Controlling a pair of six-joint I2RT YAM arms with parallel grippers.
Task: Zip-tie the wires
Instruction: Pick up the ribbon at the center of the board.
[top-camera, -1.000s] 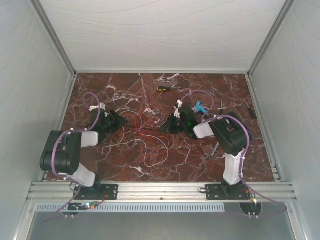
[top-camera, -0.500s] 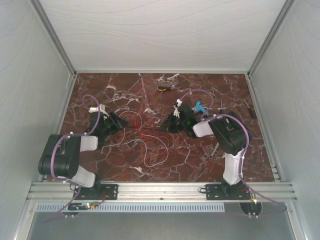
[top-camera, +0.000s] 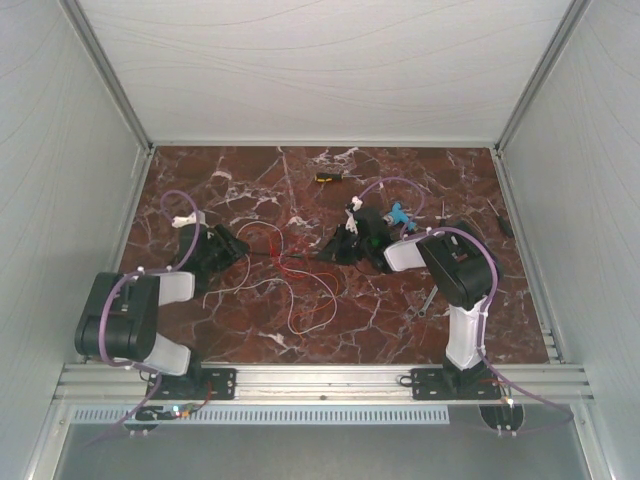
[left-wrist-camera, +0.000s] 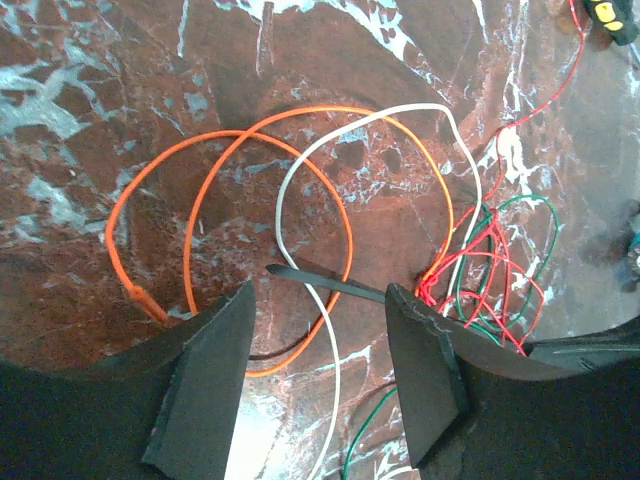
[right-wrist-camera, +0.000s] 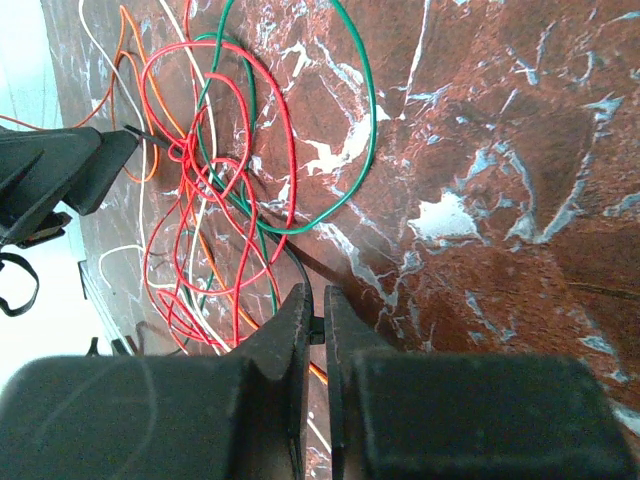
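Left wrist view: zip tie tip lies free between spread fingers

The counter (top-camera: 450, 180) gives the strands nothing to hold to, so the main danger lies in the wires (left-wrist-camera: 330, 109). Red, orange, white and green loops sprawl wide between the two arms, and only some of them cross the zip tie (left-wrist-camera: 330, 283). A loop closed from here would likely catch part of the bundle and leave the rest outside. The thin black strip is the second worry. Its pointed end sits in the gap of the left claw (left-wrist-camera: 320, 305), pinched by nothing, so a closing squeeze may push it aside or nip an orange strand with it.

The left arm (top-camera: 130, 315) reaches forward and inward, low over the counter, its fingers apart. The right arm (top-camera: 455, 270) folds inward toward the tangle from the other side. The right claw (right-wrist-camera: 315, 296) is pressed together, apparently clamped on the far end of the strip, which runs through the tangle toward the left claw
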